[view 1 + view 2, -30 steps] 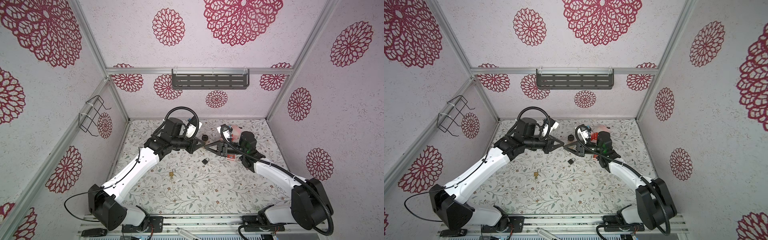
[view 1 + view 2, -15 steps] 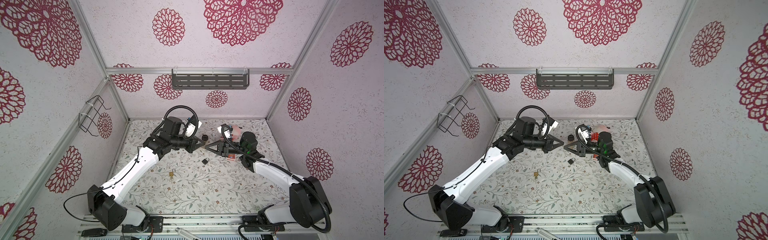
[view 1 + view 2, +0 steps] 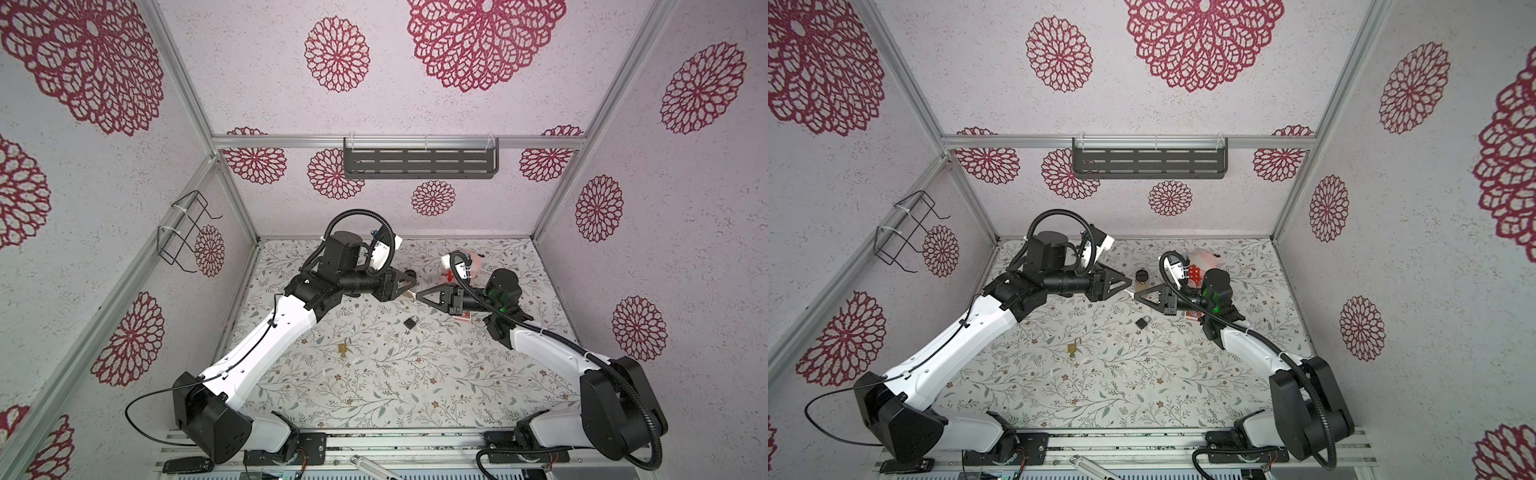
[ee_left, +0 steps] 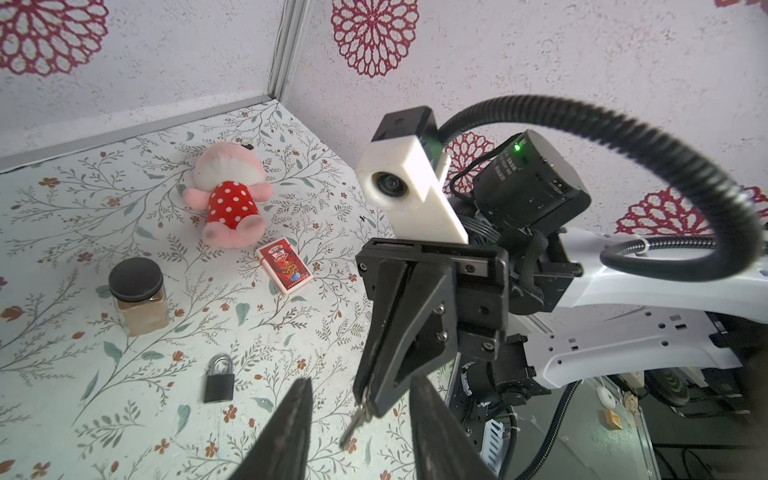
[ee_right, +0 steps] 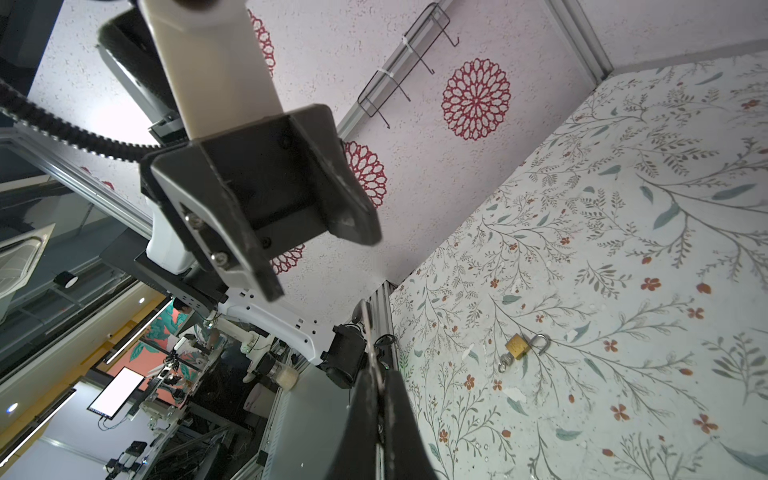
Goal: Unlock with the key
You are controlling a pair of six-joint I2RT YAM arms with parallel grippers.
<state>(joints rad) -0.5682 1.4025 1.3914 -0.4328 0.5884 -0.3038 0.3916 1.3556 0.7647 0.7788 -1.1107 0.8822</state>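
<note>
In both top views the left pincer [image 3: 411,286] and right pincer [image 3: 419,296] meet almost tip to tip above the mat. The key [image 3: 410,294] is a pale sliver at the right pincer's tip. The black lock [image 3: 410,322] lies on the mat near the tips, toward the arm bases. The brass lock [image 3: 343,350] lies farther off, on the left pincer's side.

In the left wrist view the left pincer's fingers [image 4: 293,432] stand spread, gripping nothing. The right pincer [image 4: 374,401] reaches between them, pinching the key [image 4: 353,424], whose blade juts into the gap. Beyond lie the black lock [image 4: 219,379], a jar [image 4: 137,295], a box [image 4: 284,270] and a plush toy [image 4: 228,195].

In the right wrist view the right pincer's fingers [image 5: 399,415] press together on the key [image 5: 368,332]. The left pincer [image 5: 322,266] gapes just past the blade's end. The brass lock [image 5: 517,347] lies off to one side.
</note>
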